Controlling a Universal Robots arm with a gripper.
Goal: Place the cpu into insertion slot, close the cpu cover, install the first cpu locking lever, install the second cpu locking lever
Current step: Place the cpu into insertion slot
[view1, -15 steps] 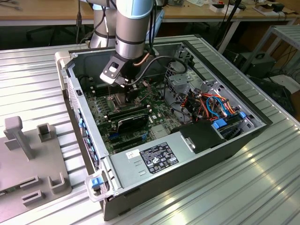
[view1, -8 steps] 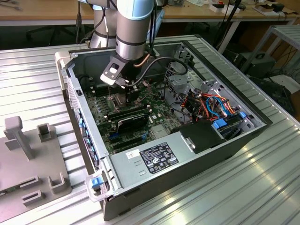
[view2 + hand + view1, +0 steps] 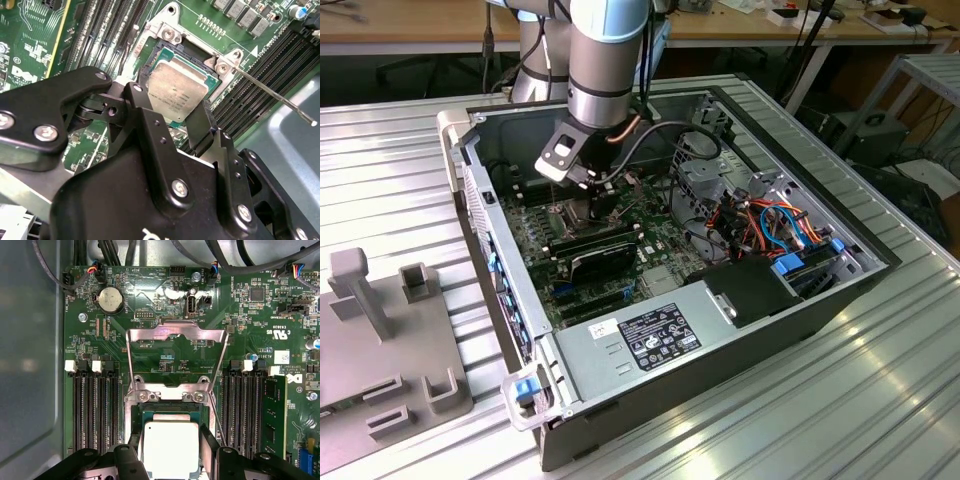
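Observation:
My gripper (image 3: 598, 205) reaches down into the open computer case over the green motherboard (image 3: 165, 295). In both wrist views its black fingers (image 3: 134, 460) flank the cpu (image 3: 171, 447), a silvery square chip on a green carrier. The gripper (image 3: 172, 105) is shut on the chip's two opposite edges. The cpu (image 3: 177, 90) sits level in or just above the insertion slot (image 3: 170, 392), whose silver rim (image 3: 162, 32) shows beyond it. The cpu cover (image 3: 175, 331) stands swung open past the slot. A thin locking lever (image 3: 277, 95) sticks out free beside the slot.
Long black memory slots (image 3: 95, 410) run on both sides of the socket, with one memory stick (image 3: 274, 415) fitted. Cables (image 3: 775, 225), a fan and a power supply (image 3: 650, 335) fill the case at the exterior view's right. A grey fixture (image 3: 390, 330) lies on the ribbed table outside.

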